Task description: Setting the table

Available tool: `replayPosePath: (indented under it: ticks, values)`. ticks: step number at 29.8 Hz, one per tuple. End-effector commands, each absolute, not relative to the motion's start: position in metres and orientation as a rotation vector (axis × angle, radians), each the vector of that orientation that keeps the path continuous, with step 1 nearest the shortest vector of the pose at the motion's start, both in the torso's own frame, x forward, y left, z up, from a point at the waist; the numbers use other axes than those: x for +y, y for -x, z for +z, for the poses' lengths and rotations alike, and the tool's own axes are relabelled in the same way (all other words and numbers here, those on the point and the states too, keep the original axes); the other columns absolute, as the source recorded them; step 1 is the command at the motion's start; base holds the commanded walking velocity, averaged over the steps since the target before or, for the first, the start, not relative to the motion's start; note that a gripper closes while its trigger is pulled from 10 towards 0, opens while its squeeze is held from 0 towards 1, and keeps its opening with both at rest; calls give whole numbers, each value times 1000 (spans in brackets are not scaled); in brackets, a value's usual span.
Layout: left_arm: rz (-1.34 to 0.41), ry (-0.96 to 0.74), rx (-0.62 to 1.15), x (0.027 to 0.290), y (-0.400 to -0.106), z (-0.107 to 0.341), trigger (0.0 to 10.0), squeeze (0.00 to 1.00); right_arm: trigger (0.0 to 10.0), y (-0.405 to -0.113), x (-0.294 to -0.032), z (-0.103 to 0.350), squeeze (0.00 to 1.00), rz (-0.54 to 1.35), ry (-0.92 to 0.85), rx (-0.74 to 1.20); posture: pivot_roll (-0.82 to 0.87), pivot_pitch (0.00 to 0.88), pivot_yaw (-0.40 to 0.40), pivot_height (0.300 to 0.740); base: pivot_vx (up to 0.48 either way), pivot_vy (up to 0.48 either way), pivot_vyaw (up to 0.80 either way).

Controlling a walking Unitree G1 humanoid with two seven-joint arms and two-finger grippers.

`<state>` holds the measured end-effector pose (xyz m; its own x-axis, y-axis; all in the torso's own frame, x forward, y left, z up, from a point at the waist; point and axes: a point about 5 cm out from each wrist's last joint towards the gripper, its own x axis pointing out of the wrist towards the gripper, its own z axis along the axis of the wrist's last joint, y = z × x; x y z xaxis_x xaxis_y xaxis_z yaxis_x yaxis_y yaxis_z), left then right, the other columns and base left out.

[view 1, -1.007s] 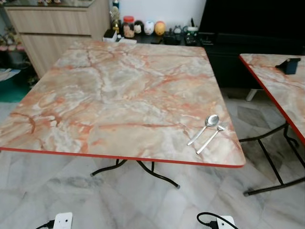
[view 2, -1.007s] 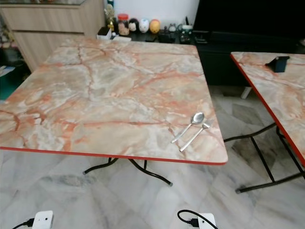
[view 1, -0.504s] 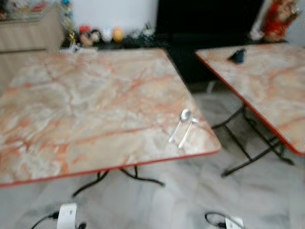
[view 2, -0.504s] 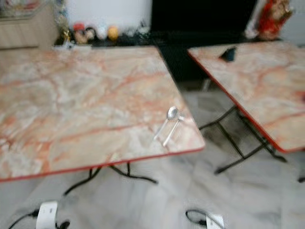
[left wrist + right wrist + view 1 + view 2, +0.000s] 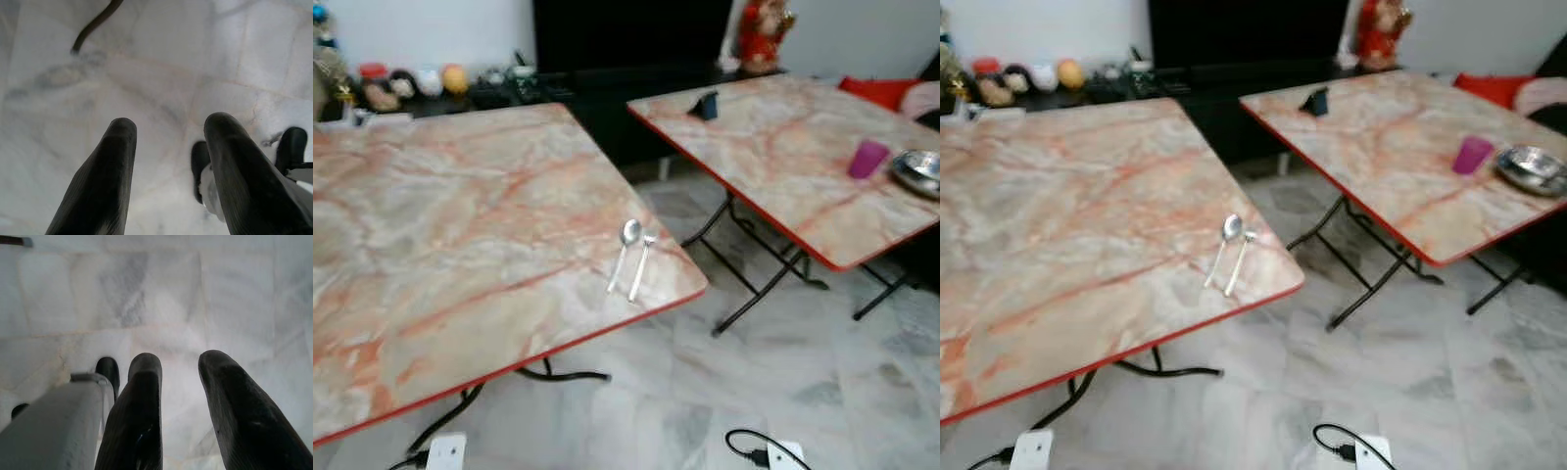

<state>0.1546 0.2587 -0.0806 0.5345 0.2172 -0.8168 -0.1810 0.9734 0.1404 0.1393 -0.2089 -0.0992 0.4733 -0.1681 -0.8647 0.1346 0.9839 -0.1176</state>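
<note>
Though no writing reads, spoon (image 5: 626, 250) and fork (image 5: 640, 266) lie side by side.

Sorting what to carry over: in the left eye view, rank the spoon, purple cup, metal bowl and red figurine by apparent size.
1. Red figurine, though farthest away.
2. Spoon, longest but thin and nearest.
3. Metal bowl, cut by the frame edge, so unsure.
4. Purple cup.

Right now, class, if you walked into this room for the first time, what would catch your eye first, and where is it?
Two marble-patterned folding tables with red edges stand out: the near table on the left and the second table to its right, across a gap of pale floor. A spoon and fork lie side by side near the near table's right corner. On the second table, a purple cup stands beside a metal bowl.
</note>
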Motion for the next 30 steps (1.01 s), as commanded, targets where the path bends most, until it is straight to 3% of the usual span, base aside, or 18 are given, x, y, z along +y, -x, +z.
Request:
replayPosePath:
  ticks: [1,6,18,25,30]
  values:
    - [221,-42,979,256,-156,-81,10000,0,10000,-139,-214,-98,0,-196,45,1058,65,0,-28,740,0,0,-669]
    - [221,-41,978,257,-156,-81,10000,0,10000,-139,-214,-98,0,-196,45,1052,63,0,-29,740,0,0,-579]
    - [208,-53,988,254,-155,-82,10000,0,10000,-139,-213,-98,0,-201,43,1047,60,0,-28,740,0,0,0]
    - [206,-79,980,267,-160,-76,10000,0,10000,-138,-213,-98,0,-202,42,1047,61,0,-28,740,0,0,0]
    - [186,-74,961,258,-166,-76,10000,0,10000,-138,-214,-98,0,-209,37,1042,63,0,-31,740,0,-159,0]
